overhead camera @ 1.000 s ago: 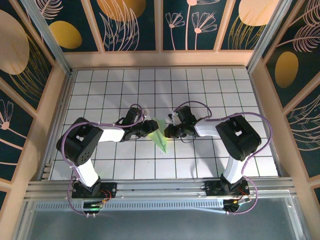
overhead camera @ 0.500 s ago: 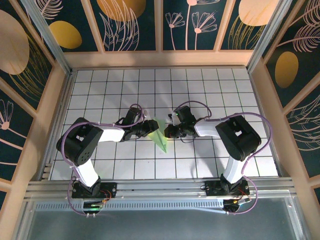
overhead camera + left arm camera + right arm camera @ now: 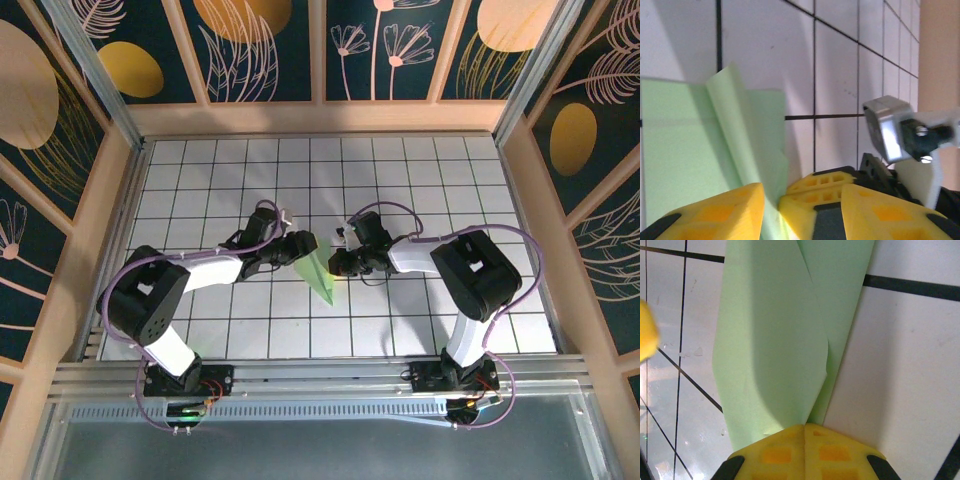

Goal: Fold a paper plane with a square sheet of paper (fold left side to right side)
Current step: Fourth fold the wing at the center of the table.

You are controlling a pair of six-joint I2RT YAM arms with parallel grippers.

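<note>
Now left claw (image 3: 772, 196) straddles raised flap of paper (image 3: 680, 145), grip unclear; right claw (image 3: 805, 429) clenched, tips on paper.

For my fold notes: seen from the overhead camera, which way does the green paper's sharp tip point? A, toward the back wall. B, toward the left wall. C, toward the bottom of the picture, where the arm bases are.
C: the folded green paper is widest at its far end and narrows to a tip toward the bottom of the overhead view.

The sheet of paper (image 3: 685, 145) lifts a creased flap between parted yellow jaws.
</note>
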